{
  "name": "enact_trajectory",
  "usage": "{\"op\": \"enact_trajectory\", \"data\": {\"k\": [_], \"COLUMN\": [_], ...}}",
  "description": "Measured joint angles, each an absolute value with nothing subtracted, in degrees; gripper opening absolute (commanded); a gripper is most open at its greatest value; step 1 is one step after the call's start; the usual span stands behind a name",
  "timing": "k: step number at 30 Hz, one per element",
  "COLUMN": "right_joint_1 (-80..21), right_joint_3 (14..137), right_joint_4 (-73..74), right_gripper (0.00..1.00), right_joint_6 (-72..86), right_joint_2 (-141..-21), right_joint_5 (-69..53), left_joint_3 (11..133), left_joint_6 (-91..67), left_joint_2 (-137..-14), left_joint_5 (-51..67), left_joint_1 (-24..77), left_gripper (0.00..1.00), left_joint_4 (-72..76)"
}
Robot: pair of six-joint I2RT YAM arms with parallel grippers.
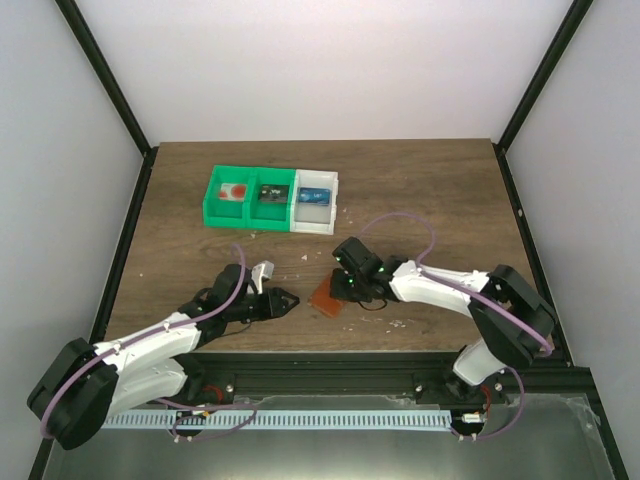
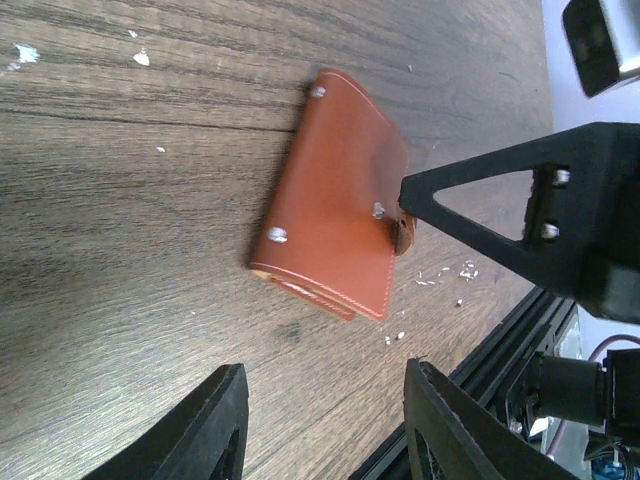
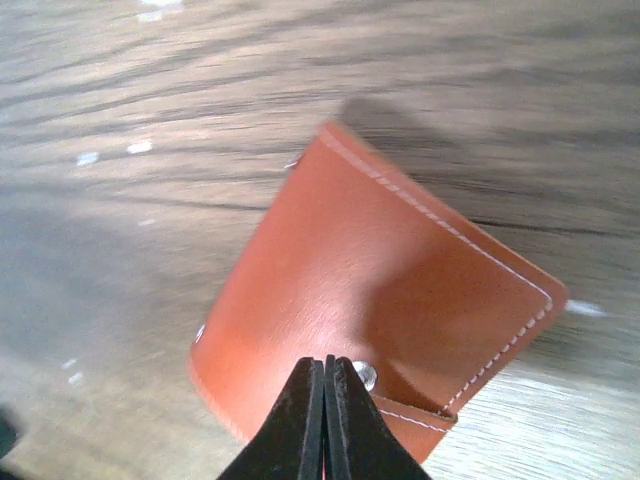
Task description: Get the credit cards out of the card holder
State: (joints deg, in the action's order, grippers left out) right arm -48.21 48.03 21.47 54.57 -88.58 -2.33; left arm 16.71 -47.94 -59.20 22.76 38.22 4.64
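1 blue card-like item [image 1: 314, 196] lies in the white bin [image 1: 335, 202], well beyond the card holder [image 1: 326, 296]; too small to confirm it is a credit card. the holder lies on the surface [image 1: 430, 190], folded shut with the orange-brown outside up and the snap tab apparently fastened. no card or lining shows in either wrist view. the right gripper [image 3: 326, 368] has its fingers pressed together with no gap, tips on the tab at the holder's edge; cannot tell if the tab is nipped. the left gripper [image 2: 325, 372] is partly open and empty, just beside the holder, not touching. judgement: early stage, with unsnapping, unfolding and pulling cards all still to do.
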Motion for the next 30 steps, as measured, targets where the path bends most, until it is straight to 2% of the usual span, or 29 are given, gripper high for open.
{"op": "enact_trajectory", "data": {"k": [5,12,20,30], "right_joint_1": [-48.21,-48.21,-48.21,-48.21], "right_joint_3": [46.63,44.40,40.62,40.45], "right_joint_4": [12.40,5.21,0.16,-5.04], "right_gripper": [0.00,0.00,0.00,0.00], "right_joint_6": [43.83,36.12,34.26,33.85], "right_joint_2": [-85.54,-81.43,-78.17,-77.30], "right_joint_5": [-10.94,-17.04,-19.75,-21.15], "left_joint_3": [16.71,16.69,16.73,18.41], "left_joint_6": [-47.83,-47.92,-47.79,-47.48], "left_joint_2": [-60.45,-66.19,-67.48,-62.72], "left_joint_5": [23.51,26.00,28.08,22.50], "left_joint_1": [38.22,38.22,38.24,38.24], "left_gripper": [0.45,0.46,0.48,0.49], "left_joint_4": [5.54,8.80,10.61,6.26]}}
